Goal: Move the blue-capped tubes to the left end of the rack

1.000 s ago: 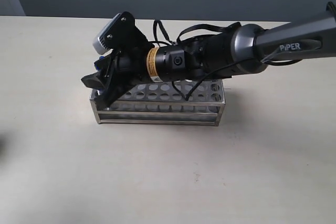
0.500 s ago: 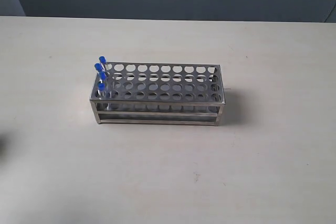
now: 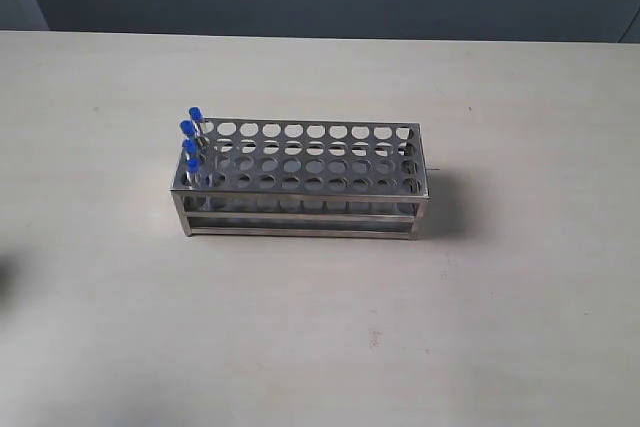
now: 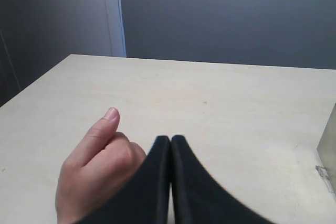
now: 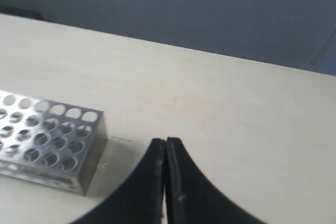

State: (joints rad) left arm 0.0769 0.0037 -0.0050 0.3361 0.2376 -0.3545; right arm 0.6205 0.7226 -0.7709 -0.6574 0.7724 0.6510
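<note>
The steel rack (image 3: 300,183) stands in the middle of the table in the exterior view. Several blue-capped tubes (image 3: 191,145) stand upright in the holes of its left end column. Neither arm shows in the exterior view. My left gripper (image 4: 170,139) is shut and empty over bare table. My right gripper (image 5: 165,141) is also shut and empty, set back from the rack's (image 5: 47,137) end, whose holes nearest it hold nothing.
A person's hand (image 4: 97,174) rests on the table right beside my left gripper's fingers. A metal corner (image 4: 328,153) shows at the edge of the left wrist view. A grey wall stands behind the table.
The right arm, which was over the rack's left end a second ago, has pulled away out of the exterior view, and its gripper has shut. The tubes stand uncovered in the left column.
</note>
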